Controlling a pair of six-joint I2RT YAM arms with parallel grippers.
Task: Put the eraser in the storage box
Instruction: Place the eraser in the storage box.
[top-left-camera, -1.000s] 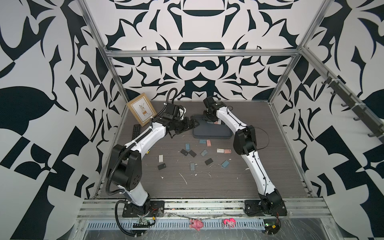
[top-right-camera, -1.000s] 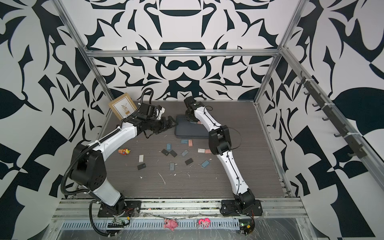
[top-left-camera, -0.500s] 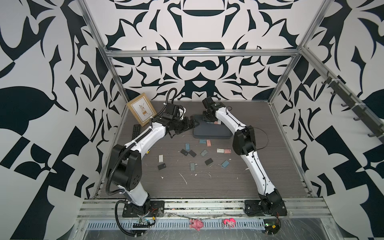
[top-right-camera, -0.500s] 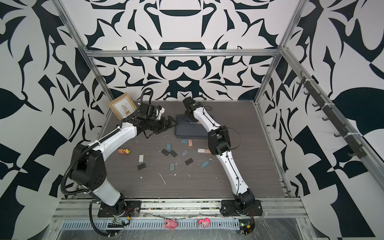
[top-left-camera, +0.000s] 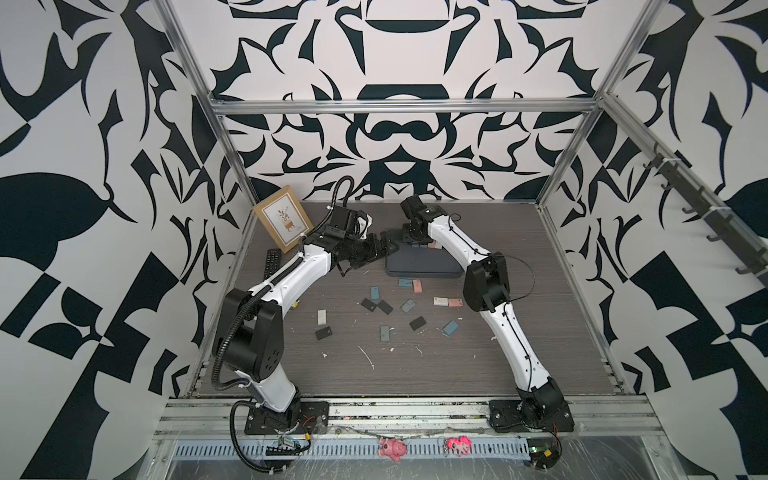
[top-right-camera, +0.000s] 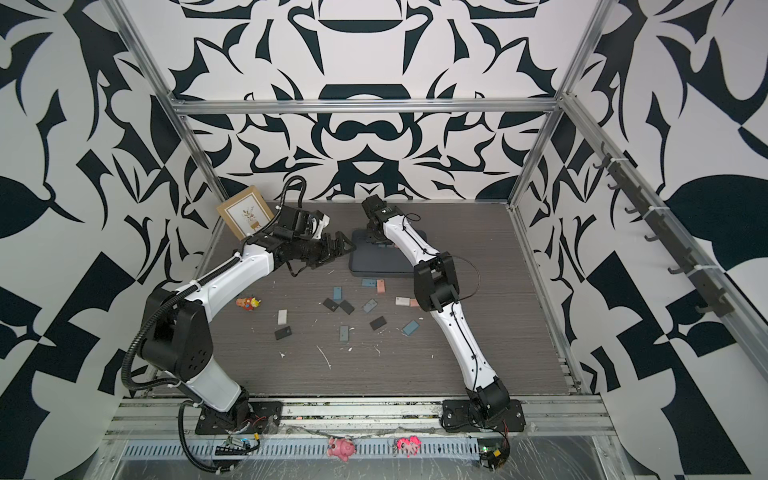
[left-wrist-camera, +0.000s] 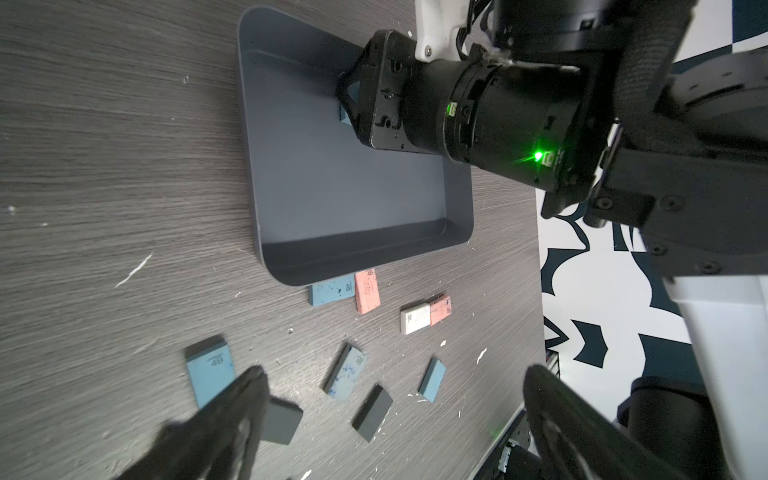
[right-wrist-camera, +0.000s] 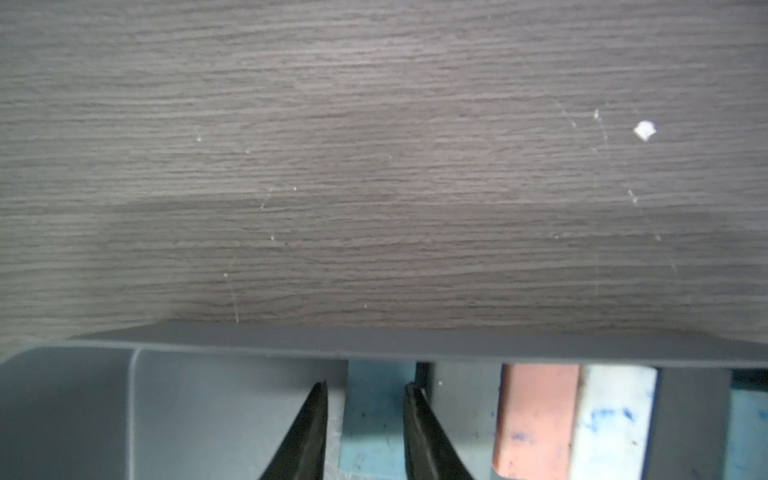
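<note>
The storage box (top-left-camera: 424, 266) (top-right-camera: 374, 262) is a shallow dark grey tray at the back middle of the table. My right gripper (right-wrist-camera: 366, 384) (top-left-camera: 411, 241) reaches down into its far left corner. A blue eraser (right-wrist-camera: 374, 415) lies flat on the box floor against the wall (right-wrist-camera: 291, 336), between the narrowly open jaws. One fingertip touches it and a gap shows at the other. My left gripper (left-wrist-camera: 395, 399) (top-left-camera: 386, 249) hovers wide open and empty beside the box's left end. The blue eraser (left-wrist-camera: 344, 114) peeks from under the right gripper.
A pink eraser (right-wrist-camera: 536, 415) and a white eraser (right-wrist-camera: 615, 424) lie in the box beside the blue one. Several loose erasers (top-left-camera: 376, 293) are scattered in front of the box. A tan picture frame (top-left-camera: 284, 218), a remote (top-left-camera: 272, 262) and a small toy (top-right-camera: 248, 302) are at the left.
Both arms hold almost the same pose as a second ago; the right wrist has only edged slightly over the box's far left corner.
</note>
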